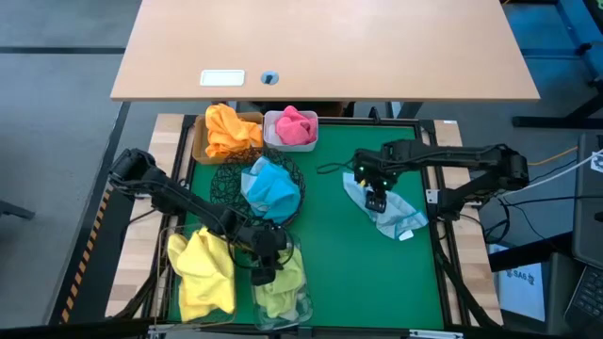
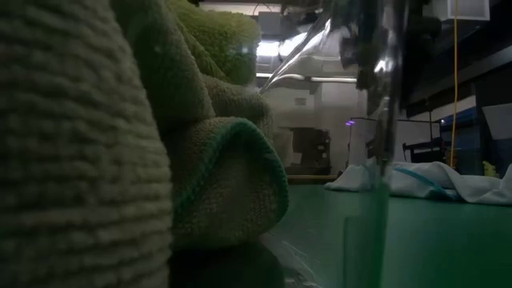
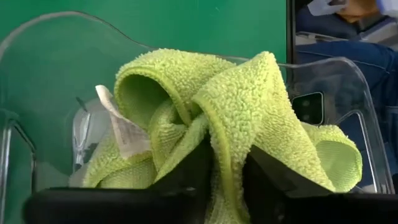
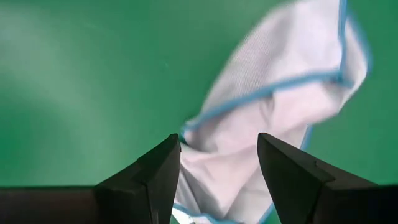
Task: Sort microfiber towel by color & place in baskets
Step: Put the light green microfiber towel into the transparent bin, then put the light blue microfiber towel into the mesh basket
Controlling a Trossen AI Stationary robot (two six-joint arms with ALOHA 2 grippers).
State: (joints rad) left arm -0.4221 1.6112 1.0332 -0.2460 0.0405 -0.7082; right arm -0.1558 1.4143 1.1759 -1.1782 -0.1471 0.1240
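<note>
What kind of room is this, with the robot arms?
Probably a robot lab or workshop. Two arms work over a green mat, sorting towels into baskets, with a plain desk and cables around.

green table (image 1: 349, 254) carries five baskets (image 1: 283, 301) and one pale cloth (image 1: 391, 215).

No legible text anywhere. White care tag (image 3: 124, 127) on green towel (image 3: 249, 106): print too faint to read. White label (image 1: 222, 78) on far desk (image 1: 377, 47): unreadable.
</note>
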